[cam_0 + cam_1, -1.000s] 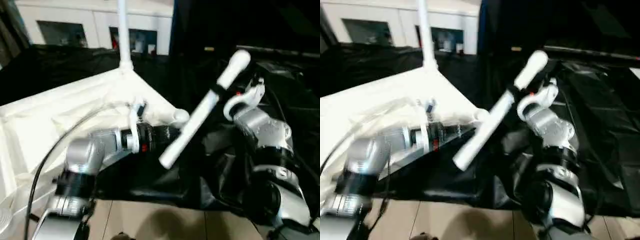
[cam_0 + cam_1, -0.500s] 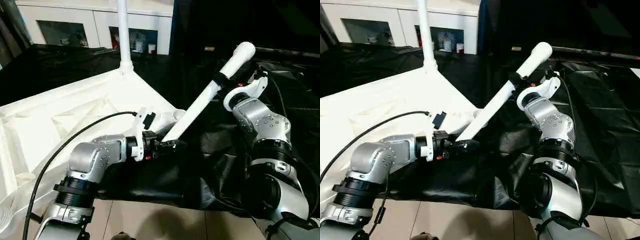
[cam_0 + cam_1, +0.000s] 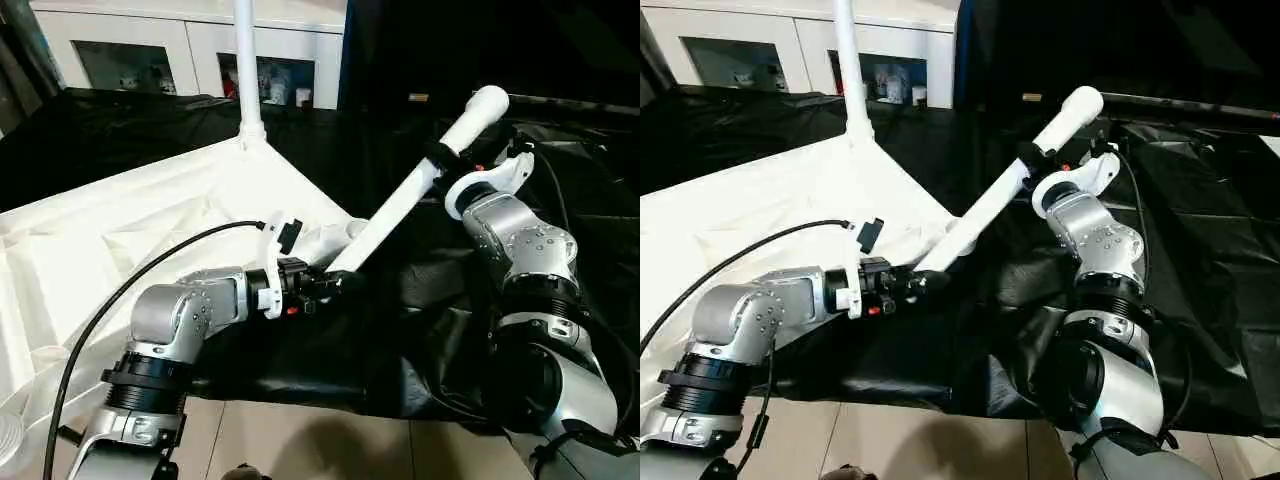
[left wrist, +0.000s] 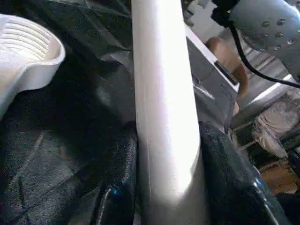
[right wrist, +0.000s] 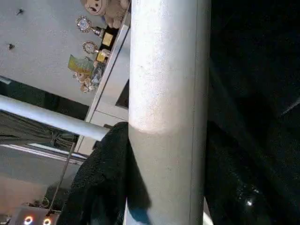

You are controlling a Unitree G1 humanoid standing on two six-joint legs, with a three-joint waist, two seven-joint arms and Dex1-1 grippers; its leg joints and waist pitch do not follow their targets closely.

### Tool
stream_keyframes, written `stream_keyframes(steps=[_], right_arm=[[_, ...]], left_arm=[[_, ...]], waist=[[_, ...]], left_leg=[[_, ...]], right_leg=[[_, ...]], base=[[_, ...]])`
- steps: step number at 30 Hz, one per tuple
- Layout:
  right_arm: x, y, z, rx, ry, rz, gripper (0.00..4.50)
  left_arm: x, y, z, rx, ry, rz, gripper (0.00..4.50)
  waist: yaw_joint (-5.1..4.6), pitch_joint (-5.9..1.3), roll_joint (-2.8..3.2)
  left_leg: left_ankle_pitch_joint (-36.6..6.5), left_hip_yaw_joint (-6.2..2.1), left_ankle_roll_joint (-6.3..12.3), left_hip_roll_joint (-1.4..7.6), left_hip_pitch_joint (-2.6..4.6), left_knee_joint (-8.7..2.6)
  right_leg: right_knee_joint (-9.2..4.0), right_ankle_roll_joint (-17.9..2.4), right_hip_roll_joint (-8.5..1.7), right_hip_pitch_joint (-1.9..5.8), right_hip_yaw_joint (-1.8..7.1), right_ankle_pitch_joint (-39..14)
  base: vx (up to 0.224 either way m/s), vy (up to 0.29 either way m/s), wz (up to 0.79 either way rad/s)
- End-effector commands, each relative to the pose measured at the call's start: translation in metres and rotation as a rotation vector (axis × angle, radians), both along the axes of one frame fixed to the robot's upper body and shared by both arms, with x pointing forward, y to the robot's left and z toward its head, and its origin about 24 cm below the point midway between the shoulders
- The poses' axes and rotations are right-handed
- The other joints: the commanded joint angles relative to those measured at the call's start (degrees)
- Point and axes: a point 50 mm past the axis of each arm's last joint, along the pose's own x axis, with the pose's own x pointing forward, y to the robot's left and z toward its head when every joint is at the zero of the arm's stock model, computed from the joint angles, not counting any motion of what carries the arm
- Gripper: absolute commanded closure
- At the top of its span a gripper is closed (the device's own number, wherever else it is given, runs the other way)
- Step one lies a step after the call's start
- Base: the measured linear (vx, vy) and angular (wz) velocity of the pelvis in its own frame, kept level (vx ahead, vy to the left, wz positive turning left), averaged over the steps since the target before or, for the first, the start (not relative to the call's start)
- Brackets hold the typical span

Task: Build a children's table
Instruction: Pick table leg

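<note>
Two hands, left hand [image 3: 335,282] & right hand [image 3: 447,160], both gripping slanted leg [image 3: 400,203], tabletop [image 3: 130,225] socket beside, cabinet [image 3: 190,45] behind.

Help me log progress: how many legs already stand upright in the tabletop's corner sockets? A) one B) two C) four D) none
A: one upright leg stands in the far corner of the tabletop, while both grippers hold a second leg slanted near an open socket.
</note>
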Motion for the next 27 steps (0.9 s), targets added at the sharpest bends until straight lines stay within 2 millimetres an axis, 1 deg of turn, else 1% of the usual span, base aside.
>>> stream_keyframes(steps=[1, 5, 6, 13, 14, 15, 16, 18, 19, 20, 21, 23, 24, 25, 26, 27], right_arm=[[0.003, 0.001, 0.009, 0.011, -0.021, -0.015, 2.79], [0.003, 0.001, 0.01, 0.018, -0.025, -0.015, 2.79], [0.003, 0.0, 0.011, 0.015, -0.026, -0.017, 2.79], [0.003, 0.0, 0.009, 0.008, -0.027, -0.021, 2.79], [0.003, 0.0, 0.009, 0.017, -0.03, -0.022, 2.44], [0.002, 0.0, 0.008, 0.025, -0.036, -0.021, 2.23], [0.002, 0.0, 0.008, 0.03, -0.04, -0.021, 2.09], [0.001, -0.001, 0.007, 0.012, -0.037, -0.024, 2.01], [0.001, -0.001, 0.007, 0.011, -0.036, -0.024, 1.89], [-0.001, -0.004, 0.006, 0.0, -0.034, -0.024, 1.67], [-0.003, -0.007, 0.005, -0.002, -0.04, -0.017, 1.67], [-0.005, -0.01, 0.005, -0.002, -0.046, -0.009, 1.45], [-0.007, -0.013, 0.004, -0.002, -0.052, -0.002, 1.45], [-0.007, -0.013, 0.004, -0.002, -0.053, -0.002, 1.23], [-0.009, -0.016, 0.003, -0.004, -0.057, 0.002, 1.18], [-0.012, -0.021, 0.005, -0.024, -0.087, 0.012, 1.11]], left_arm=[[0.001, 0.001, 0.004, -0.009, -0.004, 0.009, 2.94], [0.002, 0.004, 0.005, -0.02, -0.002, 0.032, 3.06], [0.003, 0.006, 0.006, -0.026, -0.002, 0.044, 3.09], [0.006, 0.014, 0.01, -0.047, -0.011, 0.105, 3.11], [0.007, 0.016, 0.011, -0.049, -0.016, 0.11, 3.11], [0.007, 0.019, 0.013, -0.049, -0.024, 0.115, 3.11], [0.007, 0.021, 0.015, -0.049, -0.03, 0.118, 3.11], [0.008, 0.026, 0.017, -0.04, -0.041, 0.125, 3.11], [0.008, 0.026, 0.017, -0.038, -0.043, 0.126, 3.11], [0.008, 0.032, 0.02, -0.02, -0.059, 0.128, 3.11], [0.008, 0.036, 0.022, -0.012, -0.068, 0.131, 3.11], [0.008, 0.039, 0.025, -0.008, -0.077, 0.139, 3.11], [0.009, 0.042, 0.027, -0.008, -0.085, 0.146, 3.11], [0.01, 0.042, 0.027, -0.009, -0.086, 0.146, 3.11], [0.01, 0.044, 0.029, -0.01, -0.089, 0.147, 3.11], [0.01, 0.045, 0.032, -0.007, -0.096, 0.14, 3.11]], waist=[[-0.29, -4.74, 0.28], [-0.29, -4.8, 0.33], [-0.27, -4.79, 0.27], [-0.26, -4.78, 0.23], [-0.26, -4.77, 0.22], [-0.25, -4.79, 0.09], [-0.27, -4.8, 0.13], [-0.34, -4.78, 0.3], [-0.34, -4.78, 0.3], [-0.37, -4.74, 0.26], [-0.38, -4.76, 0.17], [-0.22, -4.77, 0.44], [-0.24, -4.83, 0.39], [-0.08, -4.89, 0.73], [-0.03, -4.87, 0.94], [0.0, -4.88, 0.73]], left_leg=[[-6.78, -1.6, -0.6, 3.34, 0.84, -3.62], [-6.24, -1.59, -0.43, 3.35, 0.9, -3.58], [-6.24, -1.59, -0.4, 3.31, 0.81, -3.56], [-6.41, -1.6, -0.37, 3.31, 0.82, -3.56], [-6.38, -1.59, -0.33, 3.29, 0.81, -3.55], [-6.28, -1.59, -0.21, 3.29, 0.78, -3.55], [-6.27, -1.61, -0.16, 3.32, 0.81, -3.56], [-6.35, -1.62, -0.25, 3.3, 0.84, -3.57], [-6.35, -1.62, -0.25, 3.3, 0.84, -3.57], [-6.48, -1.66, -0.36, 3.31, 0.84, -3.61], [-6.44, -1.65, -0.45, 3.3, 0.88, -3.64], [-6.09, -1.68, -0.61, 3.36, 1.01, -3.65], [-5.79, -1.65, -0.58, 3.35, 1.04, -3.59], [-5.69, -1.68, -0.67, 3.34, 1.14, -3.55], [-5.76, -1.71, -0.79, 3.3, 1.01, -3.58], [-6.1, -1.66, -0.82, 3.28, 1.01, -3.56]], right_leg=[[-3.54, -8.51, -4.3, 3.35, 3.77, -7.79], [-3.4, -8.77, -4.25, 3.29, 3.76, -6.76], [-3.38, -8.98, -4.32, 3.39, 3.76, -6.63], [-3.44, -8.74, -4.31, 3.38, 3.75, -7.3], [-3.45, -8.7, -4.31, 3.4, 3.75, -7.24], [-3.42, -8.65, -4.34, 3.44, 3.75, -7.11], [-3.39, -8.61, -4.29, 3.39, 3.72, -7.13], [-3.39, -8.7, -4.25, 3.33, 3.71, -7.05], [-3.39, -8.7, -4.25, 3.33, 3.71, -7.05], [-3.39, -8.46, -4.21, 3.36, 3.72, -7.26], [-3.38, -8.15, -4.17, 3.32, 3.73, -7.48], [-3.29, -7.94, -4.19, 3.3, 3.76, -6.72], [-3.21, -7.94, -4.09, 3.32, 3.77, -6.08], [-3.1, -8.1, -4.11, 3.2, 3.75, -5.62], [-3.1, -8.44, -4.15, 3.26, 3.73, -5.22], [-3.21, -8.52, -4.12, 3.36, 3.74, -5.09]], base=[[0.0, 0.0, 0.0], [0.0, 0.0, 0.0], [0.0, 0.0, 0.0], [0.0, 0.0, 0.0], [0.0, 0.0, 0.0], [0.0, 0.0, 0.0], [0.0, 0.0, 0.0], [0.0, 0.0, 0.0], [0.0, 0.0, 0.0], [0.0, 0.0, 0.0], [0.0, 0.0, 0.0], [0.0, 0.0, 0.0], [0.0, 0.0, 0.0], [0.0, 0.0, 0.0], [0.0, 0.0, 0.0], [0.0, 0.0, 0.0]])
